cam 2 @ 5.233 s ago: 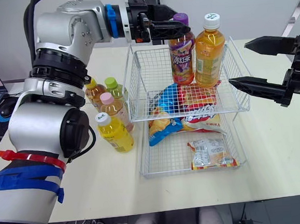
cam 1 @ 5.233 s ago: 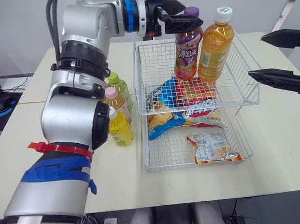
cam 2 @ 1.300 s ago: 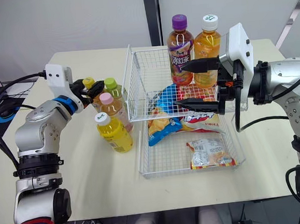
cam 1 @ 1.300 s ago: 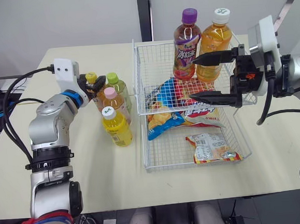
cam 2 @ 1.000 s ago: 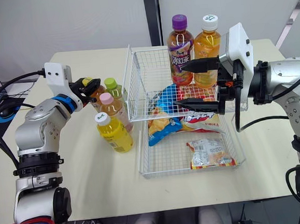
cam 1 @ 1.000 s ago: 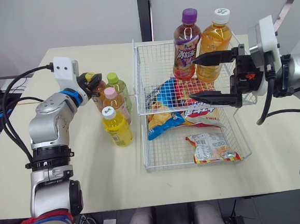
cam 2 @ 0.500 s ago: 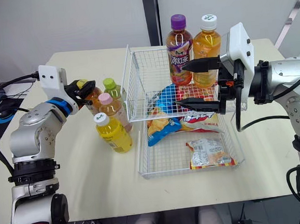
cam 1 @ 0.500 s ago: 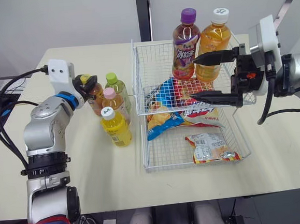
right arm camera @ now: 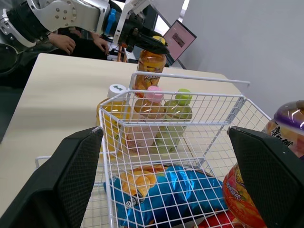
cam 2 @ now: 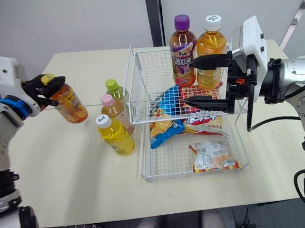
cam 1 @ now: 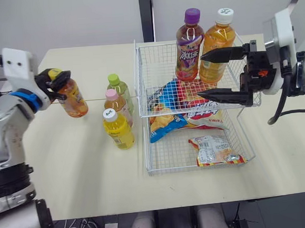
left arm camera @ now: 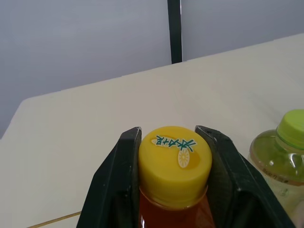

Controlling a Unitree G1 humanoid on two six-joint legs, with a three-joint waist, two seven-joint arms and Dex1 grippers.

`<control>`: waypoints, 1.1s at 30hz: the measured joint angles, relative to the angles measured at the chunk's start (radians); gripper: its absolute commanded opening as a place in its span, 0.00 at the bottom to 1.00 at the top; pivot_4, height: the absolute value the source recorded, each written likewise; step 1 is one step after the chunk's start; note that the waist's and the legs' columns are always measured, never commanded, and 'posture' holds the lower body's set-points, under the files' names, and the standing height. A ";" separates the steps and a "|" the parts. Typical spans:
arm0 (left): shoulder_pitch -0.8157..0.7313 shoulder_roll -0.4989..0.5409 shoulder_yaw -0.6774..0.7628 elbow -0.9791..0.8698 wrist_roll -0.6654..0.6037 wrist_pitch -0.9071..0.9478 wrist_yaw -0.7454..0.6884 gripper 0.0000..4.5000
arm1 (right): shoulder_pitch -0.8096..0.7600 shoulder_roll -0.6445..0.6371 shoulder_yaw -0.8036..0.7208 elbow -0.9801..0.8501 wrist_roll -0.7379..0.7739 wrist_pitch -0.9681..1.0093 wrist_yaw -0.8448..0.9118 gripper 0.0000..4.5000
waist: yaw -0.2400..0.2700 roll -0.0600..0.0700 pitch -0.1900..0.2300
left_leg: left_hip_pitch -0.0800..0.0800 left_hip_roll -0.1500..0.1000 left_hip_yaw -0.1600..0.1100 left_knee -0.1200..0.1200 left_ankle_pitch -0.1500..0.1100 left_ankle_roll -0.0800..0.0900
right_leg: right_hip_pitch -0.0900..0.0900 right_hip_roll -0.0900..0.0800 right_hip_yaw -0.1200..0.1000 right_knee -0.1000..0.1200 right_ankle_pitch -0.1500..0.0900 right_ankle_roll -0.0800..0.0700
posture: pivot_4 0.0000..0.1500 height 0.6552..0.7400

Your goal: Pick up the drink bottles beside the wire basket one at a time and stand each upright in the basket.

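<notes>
My left gripper (cam 1: 54, 79) is shut on the yellow cap (left arm camera: 175, 159) of an orange drink bottle (cam 1: 73, 99). The bottle hangs tilted above the table, left of the others. Beside the wire basket (cam 1: 147, 77) stand a green-capped bottle (cam 1: 120, 90), a pink-capped bottle (cam 1: 116, 107) and a white-capped yellow bottle (cam 1: 117, 130). At the back of the basket's upper tier, a purple-capped bottle (cam 1: 189, 42) and a white-capped orange bottle (cam 1: 218, 43) stand upright. My right gripper (cam 1: 202, 75) is open over the upper tier, in front of those two, holding nothing.
Snack bags (cam 1: 183, 106) lie under the upper tier, and another bag (cam 1: 216, 150) lies in the lower tray. A laptop (right arm camera: 178, 40) and a person's hands (right arm camera: 66, 42) are beyond the table's left end. Bare table (cam 1: 83, 172) lies at the front left.
My left gripper has lifted the yellow-capped orange bottle out of the cluster, up and to the left. My right gripper has drifted slightly to the right, still open.
</notes>
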 measured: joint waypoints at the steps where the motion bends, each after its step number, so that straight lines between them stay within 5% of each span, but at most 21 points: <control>1: 0.004 0.028 0.015 -0.004 -0.019 0.018 -0.023 0.31 | 0.000 -0.005 -0.004 0.000 0.001 0.001 0.004 1.00 | 0.000 0.000 0.000 | 0.000 0.000 0.000 0.000 0.000 0.000 | 0.000 0.000 0.000 0.000 0.000 0.000 | 1.00 1.00; 9: -0.149 0.205 0.057 0.063 -0.091 0.066 -0.132 0.31 | 0.002 -0.038 -0.051 0.000 0.050 0.000 0.054 1.00 | 0.004 0.000 0.000 | 0.000 0.000 0.000 0.000 0.000 0.000 | 0.001 0.000 -0.001 -0.001 0.000 0.000 | 1.00 1.00; 15: -0.474 0.226 -0.057 0.204 -0.188 0.191 -0.239 0.31 | 0.017 -0.049 -0.099 0.000 0.083 0.004 0.051 1.00 | 0.004 -0.001 0.001 | -0.001 0.000 -0.001 0.001 0.000 0.000 | 0.001 0.001 -0.003 0.000 0.000 0.000 | 1.00 1.00; 20: -0.728 0.178 -0.182 0.311 -0.189 0.210 -0.309 0.31 | 0.041 -0.064 -0.113 0.000 0.090 0.018 0.039 1.00 | -0.002 -0.001 0.001 | -0.001 0.000 0.000 0.000 0.000 0.000 | 0.000 0.001 -0.002 0.001 0.000 0.000 | 1.00 1.00; 33: -1.045 -0.040 -0.406 0.602 -0.087 0.158 -0.529 0.31 | 0.079 -0.085 -0.126 -0.028 0.121 0.042 0.002 1.00 | -0.009 -0.001 0.001 | -0.002 0.001 0.002 0.000 0.000 0.000 | -0.001 0.001 0.000 0.000 0.000 0.001 | 1.00 1.00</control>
